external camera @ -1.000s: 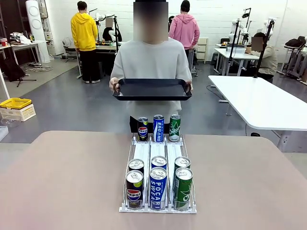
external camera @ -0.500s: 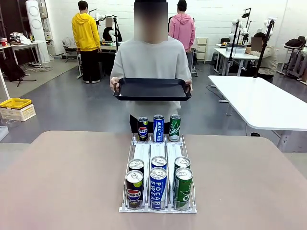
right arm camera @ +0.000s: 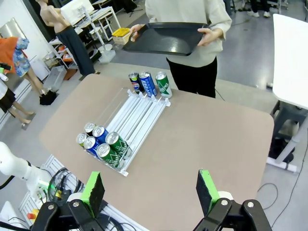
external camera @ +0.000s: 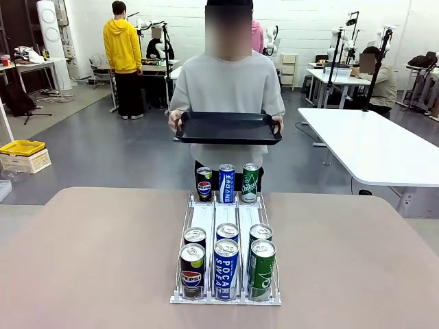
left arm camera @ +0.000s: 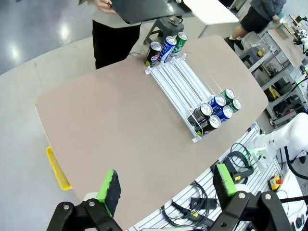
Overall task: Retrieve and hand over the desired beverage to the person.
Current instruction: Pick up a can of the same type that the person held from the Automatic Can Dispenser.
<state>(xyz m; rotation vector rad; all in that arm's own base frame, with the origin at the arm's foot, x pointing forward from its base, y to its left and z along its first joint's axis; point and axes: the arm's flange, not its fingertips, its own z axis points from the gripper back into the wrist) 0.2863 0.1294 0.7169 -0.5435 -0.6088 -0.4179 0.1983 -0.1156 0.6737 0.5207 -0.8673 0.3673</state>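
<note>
Barely starting: hovering high over the surface (external camera: 96,253) with left fingers (left arm camera: 109,186) and right fingers (right arm camera: 206,185) spread wide and empty, leaving all 9 cans (external camera: 226,267) sitting untouched in the rack (external camera: 226,218), facing the person (external camera: 228,86) waiting beyond it holding an empty tray (external camera: 228,128).

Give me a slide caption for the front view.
Person holds a black tray beyond a three-lane rack of nine beverage cans.

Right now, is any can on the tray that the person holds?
No, the tray the person holds is bare, and the cans stand in the rack on the table.
</note>
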